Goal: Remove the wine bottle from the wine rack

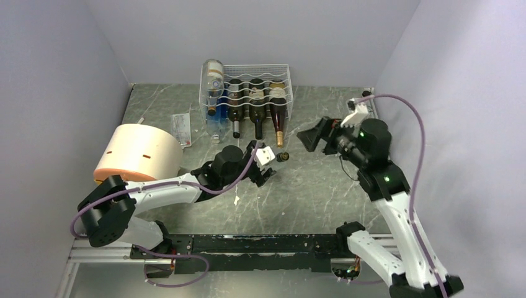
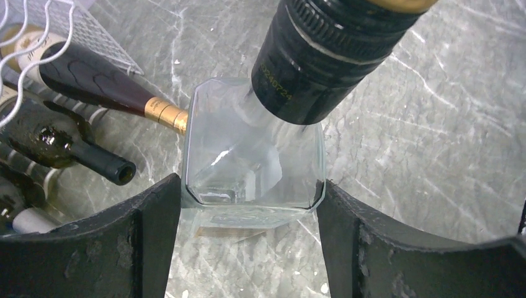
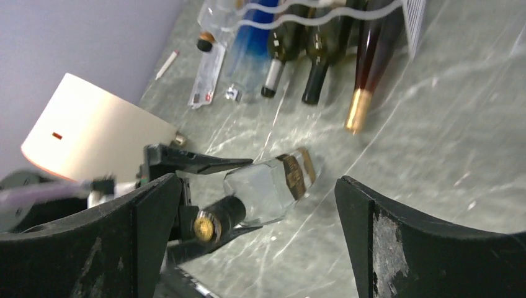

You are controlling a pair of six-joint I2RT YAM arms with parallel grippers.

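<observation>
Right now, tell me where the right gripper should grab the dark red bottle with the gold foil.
Grip the dark red bottle by its neck, just behind the gold foil, from the near, open front of the rack. It lies on its side, neck poking out the front; wire covers the body. The right gripper is open.

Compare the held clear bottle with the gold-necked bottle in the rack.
The clear bottle is square-sided and see-through; the gold-necked bottle is round and dark. The clear one has a black cap, the other gold foil. The clear one is out of the rack, between the left fingers; the other lies in it. Both are glass.
</observation>
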